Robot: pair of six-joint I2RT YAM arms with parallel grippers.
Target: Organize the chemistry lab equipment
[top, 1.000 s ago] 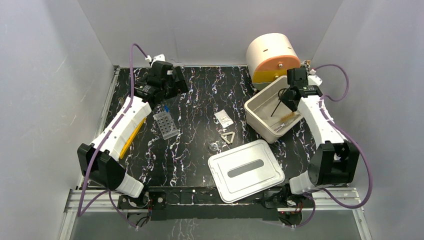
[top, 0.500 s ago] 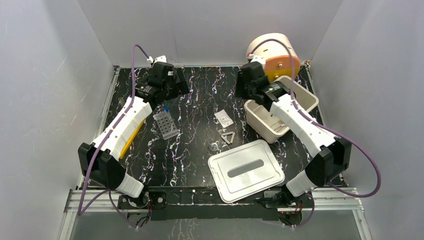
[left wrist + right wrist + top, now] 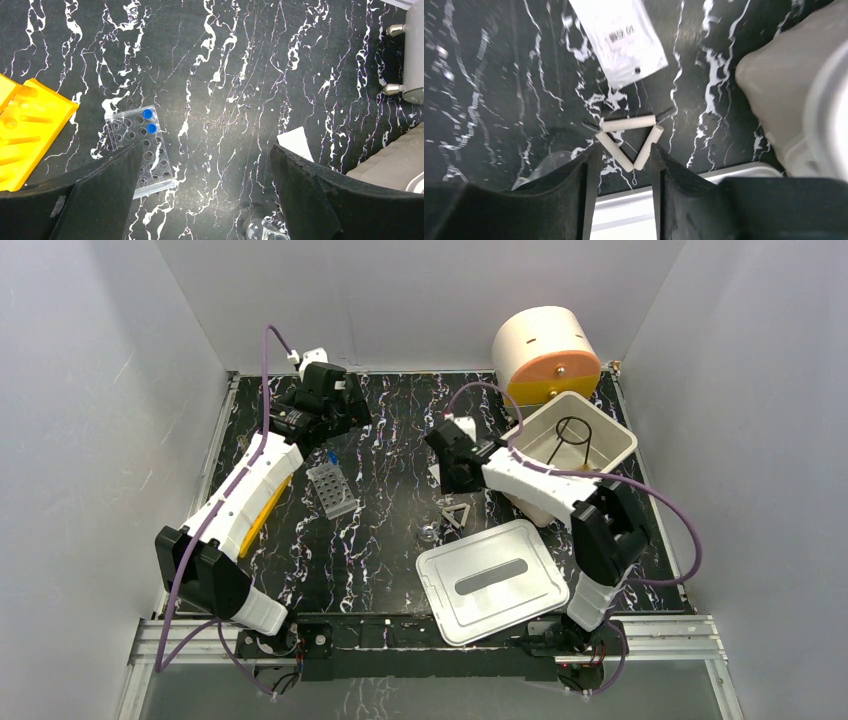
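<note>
Jaws on the right arm stand partly spread with nothing pinched between them. Straight beyond their gap the white triangle point(image 3: 629, 123) lies flat on the black marbled table point(image 3: 484, 75), one corner pointing back toward the jaws. Just past the triangle lies a white printed packet point(image 3: 619, 35). Off the jaws' left side sits a small clear glass piece point(image 3: 549, 165), blurred. Under the jaws is the edge of a white lid point(image 3: 624, 212); off their right side is the wall of a white bin point(image 3: 603, 417), which holds the black wire loop point(image 3: 557, 430).

Jaws on the left arm are spread wide and hold nothing, above the table. Ahead of the left jaw lies the grey tube rack point(image 3: 142, 150), its near corner hidden behind that jaw. Two blue-capped clear tubes point(image 3: 147, 114) stand in holes at its far end. Farther out on that side is a yellow plastic rack point(image 3: 30, 125). Beside the right jaw shows a corner of the white packet.
</note>
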